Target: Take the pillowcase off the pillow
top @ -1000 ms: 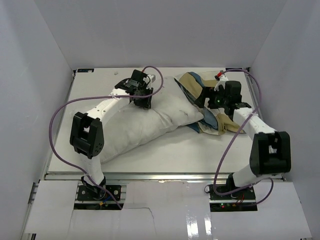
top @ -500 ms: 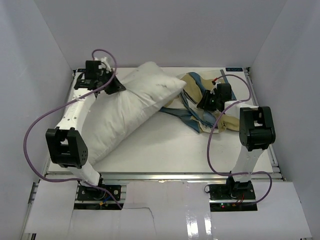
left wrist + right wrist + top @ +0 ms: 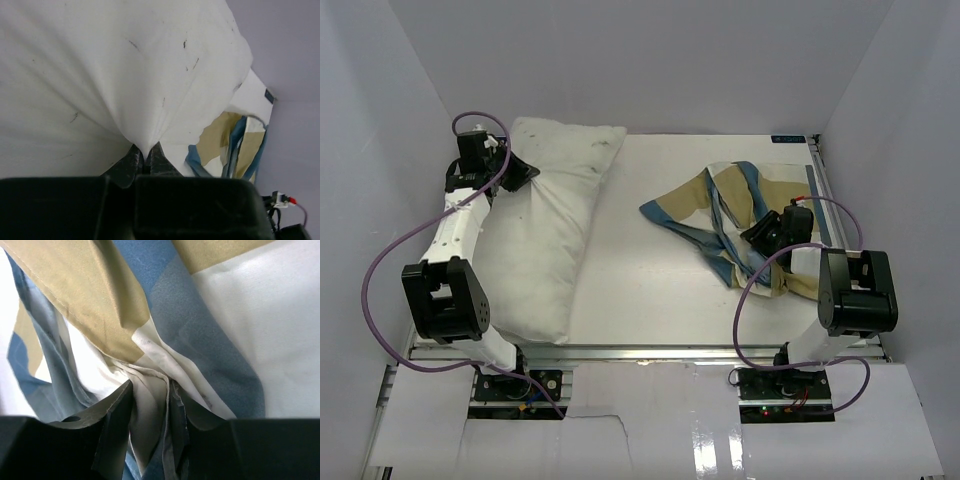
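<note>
The plain white pillow lies lengthwise along the left side of the table, fully outside the cover. My left gripper sits at its far left edge, shut on a pinch of the pillow's white fabric, which fans out from the left gripper. The blue, tan and cream pillowcase lies crumpled on the right half of the table, apart from the pillow. My right gripper is at its near right part, and in the wrist view the right gripper is shut on a bunched fold of the pillowcase.
White walls close in the table on the left, back and right. Purple cables loop from both arms, the left one hanging out past the table's left edge. The pillowcase shows beyond the pillow in the left wrist view.
The left arm swung left with the pillow, drawing it out of the cover to the table's left side. The right gripper closed on the pillowcase and pulled back toward the near right.
</note>
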`<act>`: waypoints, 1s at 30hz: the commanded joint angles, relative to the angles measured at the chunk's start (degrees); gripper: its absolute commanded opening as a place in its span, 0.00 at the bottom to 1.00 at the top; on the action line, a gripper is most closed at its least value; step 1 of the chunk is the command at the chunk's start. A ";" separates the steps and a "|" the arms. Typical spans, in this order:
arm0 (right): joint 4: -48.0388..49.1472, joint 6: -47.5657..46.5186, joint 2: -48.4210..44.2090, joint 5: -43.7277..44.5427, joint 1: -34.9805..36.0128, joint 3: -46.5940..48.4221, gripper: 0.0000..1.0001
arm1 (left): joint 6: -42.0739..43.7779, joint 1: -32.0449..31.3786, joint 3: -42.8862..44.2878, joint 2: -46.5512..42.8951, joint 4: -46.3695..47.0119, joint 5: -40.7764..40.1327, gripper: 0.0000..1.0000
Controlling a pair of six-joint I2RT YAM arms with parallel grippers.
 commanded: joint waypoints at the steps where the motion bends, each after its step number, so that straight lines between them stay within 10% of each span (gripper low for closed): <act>1: 7.01 5.56 -3.05 0.34 0.24 -2.97 0.39 | -7.39 -0.36 0.58 0.00 11.80 4.17 0.00; 11: 9.48 3.81 -1.65 -7.90 1.73 2.03 0.44 | -7.14 -0.53 -2.14 4.67 16.81 7.25 0.02; 14: 5.54 -0.40 -2.09 -11.16 4.18 6.24 0.77 | -5.65 -0.53 -1.71 6.07 19.11 13.39 0.46; 16: -2.62 -5.04 -3.48 -10.40 5.51 10.71 0.89 | -4.16 -0.79 0.57 7.39 19.20 21.30 0.97; 30: -25.93 -18.25 -32.21 -7.40 19.13 12.50 0.90 | 15.46 -16.69 -14.76 -25.89 10.40 7.79 0.98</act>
